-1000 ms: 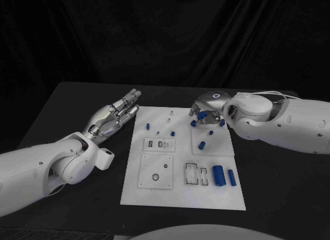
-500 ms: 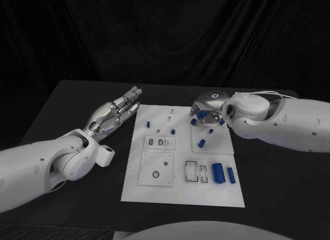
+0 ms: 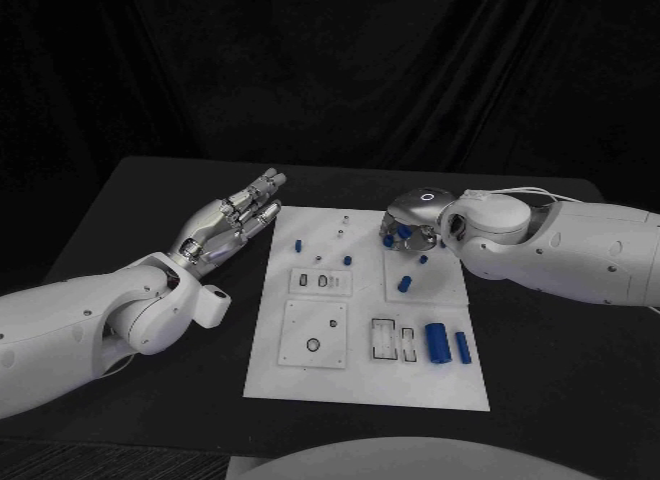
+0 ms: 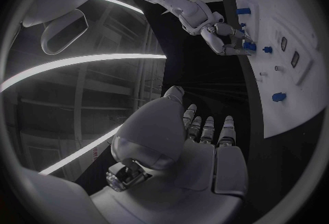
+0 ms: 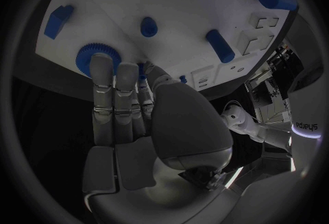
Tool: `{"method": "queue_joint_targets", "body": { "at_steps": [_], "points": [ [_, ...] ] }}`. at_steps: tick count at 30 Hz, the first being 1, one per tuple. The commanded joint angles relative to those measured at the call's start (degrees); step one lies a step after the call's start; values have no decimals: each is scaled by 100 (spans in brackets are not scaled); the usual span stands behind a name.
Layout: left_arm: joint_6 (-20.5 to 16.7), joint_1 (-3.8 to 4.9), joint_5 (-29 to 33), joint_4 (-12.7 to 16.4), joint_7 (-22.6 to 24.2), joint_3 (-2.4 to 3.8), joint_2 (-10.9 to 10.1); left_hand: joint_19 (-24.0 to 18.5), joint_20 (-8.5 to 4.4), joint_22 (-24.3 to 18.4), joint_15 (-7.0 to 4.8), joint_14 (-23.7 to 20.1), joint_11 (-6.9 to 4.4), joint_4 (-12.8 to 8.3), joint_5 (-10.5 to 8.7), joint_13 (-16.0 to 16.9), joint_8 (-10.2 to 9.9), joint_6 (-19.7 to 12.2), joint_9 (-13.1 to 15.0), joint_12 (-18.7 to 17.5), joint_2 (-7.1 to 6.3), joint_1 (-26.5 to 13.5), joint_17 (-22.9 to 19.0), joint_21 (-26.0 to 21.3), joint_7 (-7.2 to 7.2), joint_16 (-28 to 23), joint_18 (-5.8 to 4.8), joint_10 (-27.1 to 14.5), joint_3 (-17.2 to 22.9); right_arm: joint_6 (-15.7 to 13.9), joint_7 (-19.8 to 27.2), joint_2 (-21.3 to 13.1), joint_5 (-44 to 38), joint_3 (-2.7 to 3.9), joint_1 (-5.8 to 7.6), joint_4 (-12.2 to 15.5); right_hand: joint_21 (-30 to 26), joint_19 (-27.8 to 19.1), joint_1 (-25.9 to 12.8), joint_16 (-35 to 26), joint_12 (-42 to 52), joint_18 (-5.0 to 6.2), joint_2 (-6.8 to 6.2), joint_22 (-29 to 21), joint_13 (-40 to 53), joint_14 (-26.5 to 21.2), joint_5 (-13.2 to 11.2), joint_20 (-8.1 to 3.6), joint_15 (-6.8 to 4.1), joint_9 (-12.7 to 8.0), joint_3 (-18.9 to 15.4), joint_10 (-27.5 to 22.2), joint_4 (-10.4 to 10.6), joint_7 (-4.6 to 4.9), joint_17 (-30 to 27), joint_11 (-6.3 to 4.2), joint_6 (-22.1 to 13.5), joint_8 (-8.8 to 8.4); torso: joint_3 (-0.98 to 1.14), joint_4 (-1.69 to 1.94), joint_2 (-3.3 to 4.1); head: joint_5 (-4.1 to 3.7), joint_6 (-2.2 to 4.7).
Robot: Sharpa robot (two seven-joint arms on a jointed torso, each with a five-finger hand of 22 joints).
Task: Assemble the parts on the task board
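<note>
Right hand [image 3: 414, 222] at the board's [image 3: 345, 385] far edge, fingertips [image 5: 101, 65] on a blue gear [image 5: 90, 58]; grip cannot be told. Left hand [image 3: 232, 222] spread, empty. Judged: grasping step; secure gear, then lift.

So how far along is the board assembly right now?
Early, it seems. The right hand has its fingers on a blue gear at the far end of the board. The left hand is flat beside it, empty. Two blue cylinders lie loose near the front.
</note>
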Motion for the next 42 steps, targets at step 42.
{"method": "queue_joint_targets", "body": {
  "at_steps": [42],
  "points": [
    [176,13,-14,-174,495,4,136,14,120,-8,131,-3,98,-79,33,-7,53,166,24,-38,22,94,-8,-19,64,-21,99,12,218,-1114,442,986,-52,110,287,-824,1891,295,73,2085,-46,-348,-207,2232,-27,247,-437,-113,-157,151,1004,1021,84,176,1901,-223,996,144,-6,64,-41,203,118]
  ]
}}
